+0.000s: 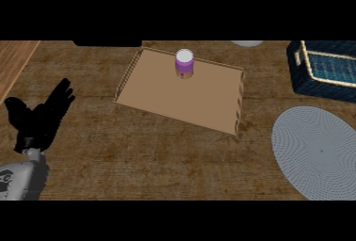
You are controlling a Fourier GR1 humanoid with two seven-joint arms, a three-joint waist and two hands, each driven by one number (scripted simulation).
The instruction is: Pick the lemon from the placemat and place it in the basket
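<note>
The round grey placemat [319,150] lies at the right side of the counter with nothing on it. A dark blue woven basket [325,70] stands at the far right, partly cut off by the view's edge. No lemon shows anywhere in the head view. My left hand [38,117] rests at the left edge, open with its fingers pointing up, far from both the placemat and the basket. My right hand does not show.
A shallow wooden tray [188,94] sits in the middle at the back, with a purple bottle with a white cap [184,63] upright on its far part. A pale round object [246,43] peeks in at the top edge.
</note>
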